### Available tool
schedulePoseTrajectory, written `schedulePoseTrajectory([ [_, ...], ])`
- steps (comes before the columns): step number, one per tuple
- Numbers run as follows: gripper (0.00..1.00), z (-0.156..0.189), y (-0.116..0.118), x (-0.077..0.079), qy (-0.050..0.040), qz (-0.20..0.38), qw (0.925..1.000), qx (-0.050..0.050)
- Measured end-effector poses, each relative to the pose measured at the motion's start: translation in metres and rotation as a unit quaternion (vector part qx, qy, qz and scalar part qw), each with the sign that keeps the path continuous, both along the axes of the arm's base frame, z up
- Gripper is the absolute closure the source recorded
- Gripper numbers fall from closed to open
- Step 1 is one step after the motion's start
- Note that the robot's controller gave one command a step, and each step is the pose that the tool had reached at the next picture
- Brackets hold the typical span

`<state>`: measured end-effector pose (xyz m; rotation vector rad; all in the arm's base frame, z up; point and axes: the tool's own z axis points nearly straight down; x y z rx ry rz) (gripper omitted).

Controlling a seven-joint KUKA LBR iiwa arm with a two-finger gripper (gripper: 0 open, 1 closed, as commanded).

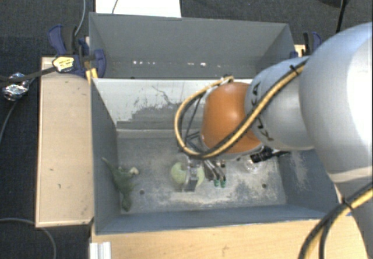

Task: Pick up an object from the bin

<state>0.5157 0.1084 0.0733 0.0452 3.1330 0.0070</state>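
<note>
Pale green ball (pixel 178 172) on the bin (pixel 192 42) floor, near the middle, right against the gripper (pixel 196 181). Open or closed gripper: impossible to tell. Green toy dinosaur (pixel 124 182) well apart, near the left wall.

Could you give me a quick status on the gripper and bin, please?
Gripper low over bin floor, centre. Pale green roundish object right beside it, hold unconfirmed. Dark green toy figure lies apart, at view's left wall.

Bare floor (pixel 152 185) beside green toy (pixel 124 184)
</note>
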Motion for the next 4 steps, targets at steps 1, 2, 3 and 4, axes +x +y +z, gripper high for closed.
schedulePoseTrajectory([
  [1,1.00,0.003,0.000,-0.001,0.0006,0.000,1.0000,0.000],
  [2,1.00,0.017,0.000,-0.001,0.0007,0.000,1.0000,0.000],
  [3,1.00,0.028,0.000,-0.001,0.0006,0.000,1.0000,0.000],
  [4,1.00,0.047,-0.001,-0.002,0.0032,0.000,1.0000,-0.001],
])
